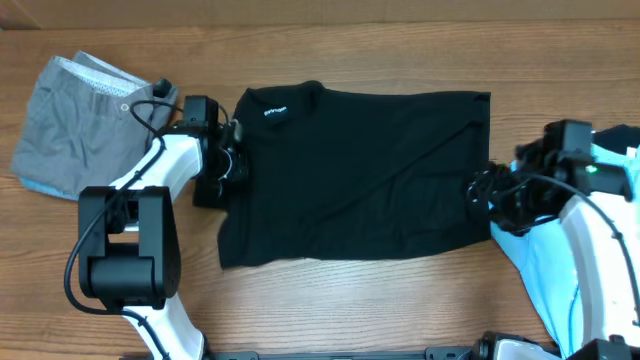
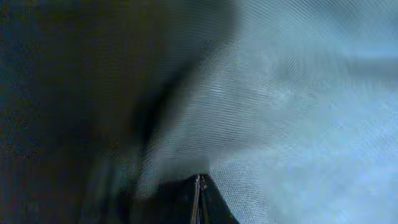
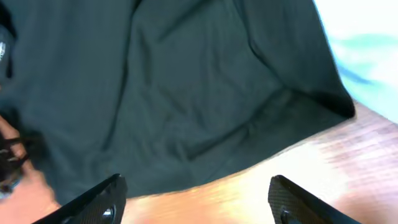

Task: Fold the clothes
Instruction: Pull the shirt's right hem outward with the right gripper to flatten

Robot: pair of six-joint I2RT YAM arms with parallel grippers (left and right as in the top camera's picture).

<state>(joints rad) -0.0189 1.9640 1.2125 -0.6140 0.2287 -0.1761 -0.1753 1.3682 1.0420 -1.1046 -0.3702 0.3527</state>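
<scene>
A wooden table (image 1: 400, 310) holds a black shirt (image 1: 360, 170) spread flat at its centre. A pale blue garment (image 1: 545, 265) lies at the right edge and grey shorts (image 1: 75, 125) at the far left. The left gripper (image 1: 228, 160) sits at the shirt's left edge, fingertips (image 2: 199, 193) pressed together; whether they pinch cloth is unclear. The right gripper (image 1: 478, 195) hovers at the shirt's right edge, jaws wide apart, empty.

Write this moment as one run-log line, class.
black T-shirt spread on table | left gripper shut at collar end | right gripper open at hem | gray shorts set aside
</scene>
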